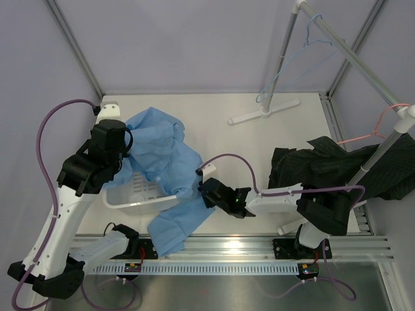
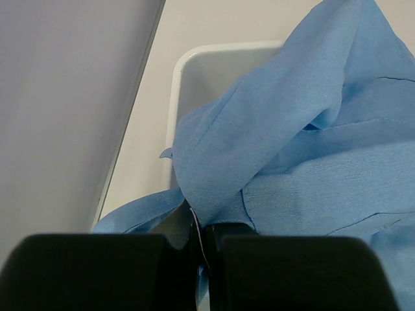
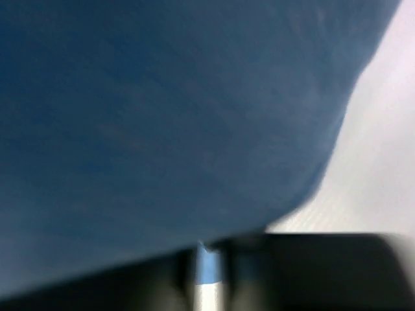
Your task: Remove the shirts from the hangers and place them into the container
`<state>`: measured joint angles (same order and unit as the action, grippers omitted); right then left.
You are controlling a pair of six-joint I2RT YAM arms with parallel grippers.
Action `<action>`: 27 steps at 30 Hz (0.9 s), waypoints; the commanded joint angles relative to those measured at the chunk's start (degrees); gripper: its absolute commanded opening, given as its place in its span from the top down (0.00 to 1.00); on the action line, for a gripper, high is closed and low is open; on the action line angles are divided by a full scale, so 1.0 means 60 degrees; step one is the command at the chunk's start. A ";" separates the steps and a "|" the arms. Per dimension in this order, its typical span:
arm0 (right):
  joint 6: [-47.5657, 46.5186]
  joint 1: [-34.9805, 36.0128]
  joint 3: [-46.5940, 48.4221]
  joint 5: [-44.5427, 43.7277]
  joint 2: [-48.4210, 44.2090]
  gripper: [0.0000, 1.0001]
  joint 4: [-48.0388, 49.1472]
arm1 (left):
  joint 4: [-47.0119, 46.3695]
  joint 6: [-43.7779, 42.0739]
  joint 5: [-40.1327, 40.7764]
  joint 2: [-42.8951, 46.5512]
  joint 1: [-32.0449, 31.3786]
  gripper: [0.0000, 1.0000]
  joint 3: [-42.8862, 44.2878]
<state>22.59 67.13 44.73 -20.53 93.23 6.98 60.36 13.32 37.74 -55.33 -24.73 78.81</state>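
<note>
- At the left of the table, the light blue shirt (image 1: 162, 155) lies draped over the container (image 1: 123, 205). Part of it is inside, and a long tail spills over the near rim onto the table.
- The left gripper (image 2: 201, 227) is clamped on a fold at the shirt's far-left side, above the container's corner.
- The right gripper (image 1: 206, 188) sits at the shirt's right edge. Its wrist view is blurred, but the jaws stand narrow with a sliver of blue cloth between them.
- The cloth looks light, thin and limp, so it will probably sag and trail. A bunched fold should hold better than a single layer.
- The spilled tail is, I judge, the part to gather.
- The black shirt (image 1: 324, 165) is heaped well apart at the right and is probably just as soft.
</note>
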 commanded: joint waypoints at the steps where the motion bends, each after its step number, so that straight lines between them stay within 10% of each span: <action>1: 0.0291 0.0076 0.0177 -0.0766 0.0121 1.00 0.1268 | -0.0318 -0.0213 -0.0283 0.0213 0.0020 1.00 0.0343; 6: 0.0556 0.0834 -0.0131 -0.2623 -0.0829 1.00 0.0948 | -0.0289 -0.0243 -0.0313 0.0257 0.0020 1.00 0.0299; 13: 0.0779 0.1394 0.2225 -0.4518 -0.3215 1.00 -0.3827 | -0.0186 0.0123 -0.0810 0.0359 0.0020 1.00 0.0064; 27: -0.4566 -0.0157 1.1493 0.1909 0.0732 1.00 -0.4926 | -0.0085 0.0519 -0.1500 0.0740 0.0020 1.00 0.1031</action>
<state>3.81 68.38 102.04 -23.66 91.00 -18.83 61.21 15.59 29.93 -52.34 -24.73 81.91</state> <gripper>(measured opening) 0.014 0.020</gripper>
